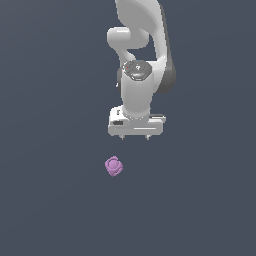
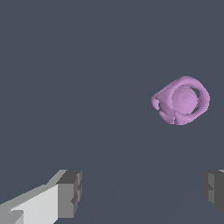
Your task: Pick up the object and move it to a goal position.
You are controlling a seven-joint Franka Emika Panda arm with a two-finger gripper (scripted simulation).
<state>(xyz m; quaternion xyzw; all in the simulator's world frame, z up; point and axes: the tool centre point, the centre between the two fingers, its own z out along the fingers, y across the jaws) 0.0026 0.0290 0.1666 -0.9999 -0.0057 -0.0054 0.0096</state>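
Flat dark slate-grey surface (image 1: 50,200), plain, no edges visible. One thing on it: small light-purple cage-like ball (image 1: 114,166), curved ribs w/ gaps, rounder core inside per wrist view (image 2: 181,100).

One white robot arm (image 1: 137,75), one gripper (image 1: 135,136) with two fingers (image 2: 70,192), and one purple cage-like ball (image 1: 114,166)

A white robot arm (image 1: 139,60) hangs over a plain dark grey-blue surface (image 1: 50,150), its gripper (image 1: 135,136) pointing down. A small light-purple, cage-like ball (image 1: 114,166) lies apart from it, towards the exterior view's left.
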